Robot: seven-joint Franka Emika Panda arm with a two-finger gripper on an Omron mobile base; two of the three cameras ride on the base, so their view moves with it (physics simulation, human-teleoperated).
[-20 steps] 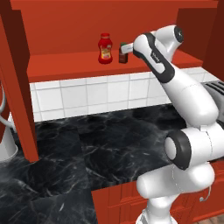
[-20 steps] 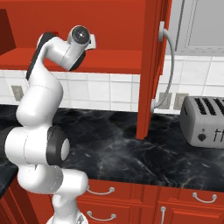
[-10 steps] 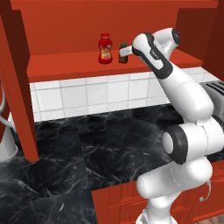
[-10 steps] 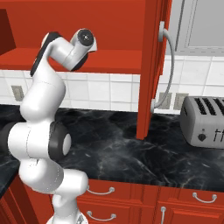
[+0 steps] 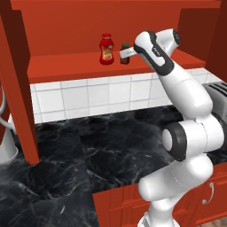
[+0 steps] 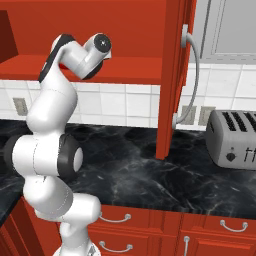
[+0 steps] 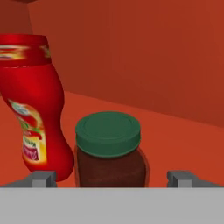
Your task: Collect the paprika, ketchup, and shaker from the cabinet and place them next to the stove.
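Note:
The paprika (image 7: 108, 148), a dark red-brown jar with a green lid, stands on the red cabinet shelf (image 7: 183, 140). It sits between my open fingertips (image 7: 43, 178), not gripped. The ketchup (image 7: 33, 109), a taller red bottle with a yellow-red label, stands just left of the jar. In the left base view the ketchup (image 5: 105, 48) and the paprika (image 5: 125, 46) stand side by side on the cabinet shelf (image 5: 66, 62). My gripper (image 5: 124, 53) reaches in at the jar from the right. The shaker and the stove are out of view.
An open red cabinet door (image 6: 172, 75) with a curved silver handle (image 6: 192, 75) hangs right of the arm. A red cabinet panel (image 5: 17, 88) comes down to the black marble counter (image 5: 88, 150) on the left. A silver toaster (image 6: 232, 140) stands on the counter at the right.
The hand has moved a little further into the cabinet, closing in on the paprika jar. The jaws have stayed wide open. The ketchup and the jar have not moved.

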